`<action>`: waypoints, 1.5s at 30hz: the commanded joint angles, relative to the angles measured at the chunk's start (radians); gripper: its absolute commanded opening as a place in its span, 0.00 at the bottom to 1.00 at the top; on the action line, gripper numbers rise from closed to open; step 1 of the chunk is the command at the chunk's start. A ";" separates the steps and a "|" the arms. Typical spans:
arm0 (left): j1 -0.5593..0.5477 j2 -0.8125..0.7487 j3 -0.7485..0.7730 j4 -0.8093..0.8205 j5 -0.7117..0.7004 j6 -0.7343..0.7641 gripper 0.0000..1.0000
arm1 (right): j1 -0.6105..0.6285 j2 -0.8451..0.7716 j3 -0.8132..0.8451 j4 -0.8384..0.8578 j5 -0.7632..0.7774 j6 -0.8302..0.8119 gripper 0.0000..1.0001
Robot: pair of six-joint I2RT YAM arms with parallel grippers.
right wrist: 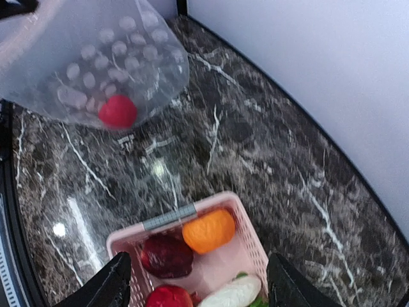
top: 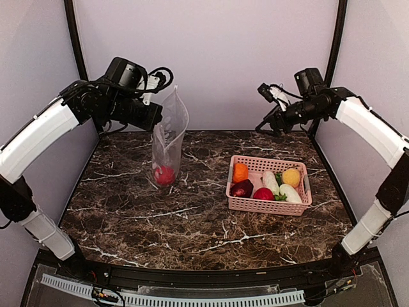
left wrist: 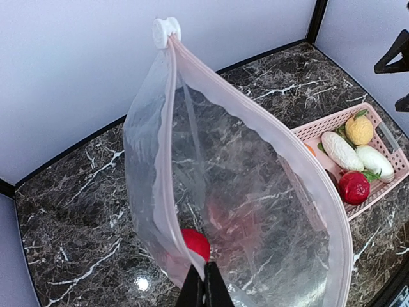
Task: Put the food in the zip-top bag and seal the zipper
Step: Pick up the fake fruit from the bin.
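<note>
The clear zip-top bag hangs upright over the table's left half, its mouth held open. My left gripper is shut on the bag's rim, and its tips pinch the pinkish zipper. A white slider sits at the far end of the zipper. One red food piece lies in the bag's bottom. The rest of the food lies in the pink basket: orange, maroon, red, white-green and yellow pieces. My right gripper hangs open and empty high above the basket.
The pink basket has a grey handle at each end. Dark pillars stand at the back corners, with the pale back wall between them. The marble table ends in a black front rail.
</note>
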 commanded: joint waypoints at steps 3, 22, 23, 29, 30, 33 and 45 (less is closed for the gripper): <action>0.005 0.088 0.038 -0.130 0.047 0.084 0.01 | -0.116 0.020 -0.157 -0.112 0.033 -0.033 0.65; 0.005 0.284 0.102 0.019 0.302 0.030 0.01 | -0.075 0.168 -0.266 0.006 -0.053 -0.039 0.71; 0.005 0.286 0.103 0.025 0.302 0.039 0.01 | -0.062 0.180 -0.263 0.022 -0.048 -0.043 0.72; 0.006 0.294 0.101 0.044 0.160 0.074 0.01 | -0.020 0.321 -0.138 0.041 -0.019 -0.004 0.73; 0.007 0.295 0.102 0.042 0.151 0.065 0.01 | -0.014 0.346 -0.113 0.032 -0.023 0.003 0.72; 0.009 0.287 0.091 0.045 0.160 0.049 0.01 | 0.012 0.396 -0.074 0.029 -0.016 -0.009 0.73; 0.009 0.231 0.005 0.112 0.213 -0.042 0.01 | 0.052 0.487 -0.014 0.054 0.099 -0.006 0.79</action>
